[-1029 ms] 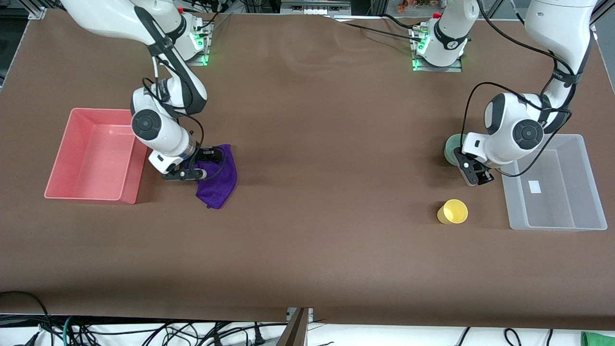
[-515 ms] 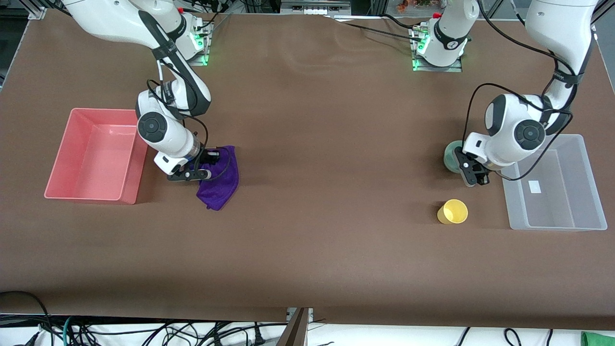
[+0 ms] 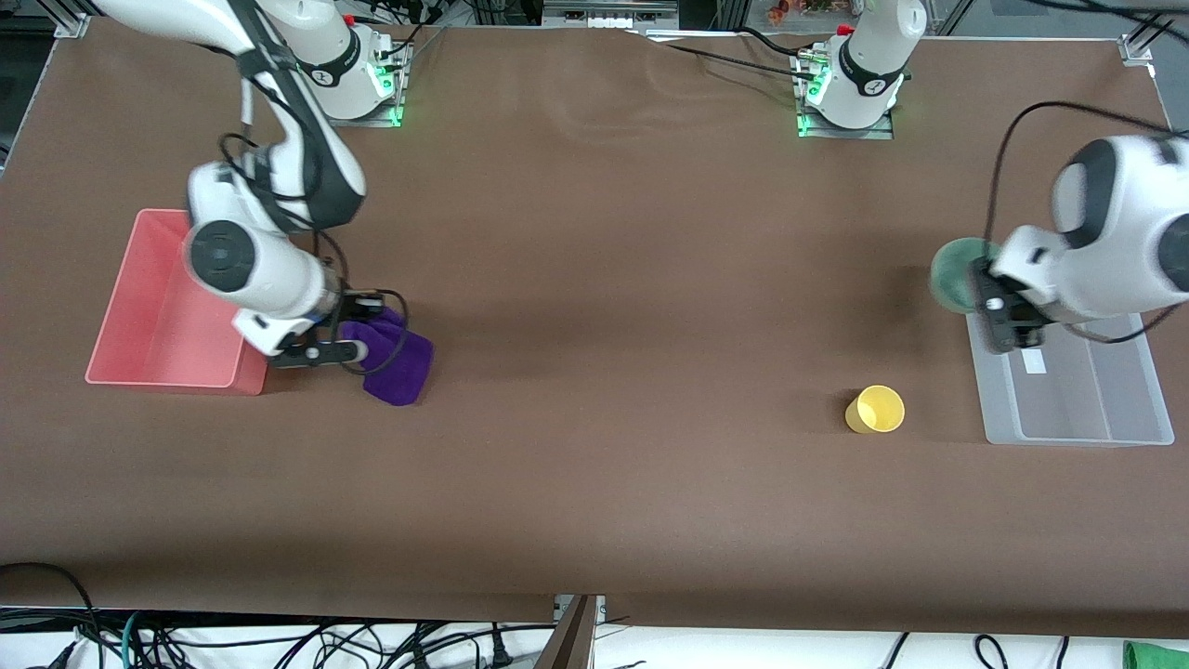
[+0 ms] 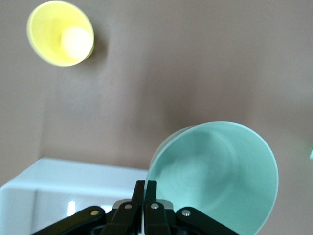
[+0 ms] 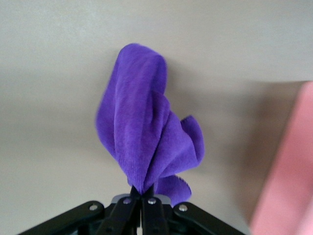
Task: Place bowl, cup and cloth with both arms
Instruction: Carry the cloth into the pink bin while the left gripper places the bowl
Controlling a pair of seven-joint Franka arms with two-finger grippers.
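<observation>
Left tool (image 4: 144,208) blurred, grips bowl (image 4: 215,171) rim.

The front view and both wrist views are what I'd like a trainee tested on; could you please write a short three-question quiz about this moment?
1. True or false: the right gripper is shut on the purple cloth.
2. What does the left gripper hold? A) the yellow cup B) the mint-green bowl C) nothing
3. Fill in: the cup stands on the table, nearer to the front camera than the bowl, beside the clear ___.

Key:
1. True; the cloth hangs from its closed fingers beside the pink bin.
2. B; its fingers pinch the bowl's rim.
3. bin
</observation>
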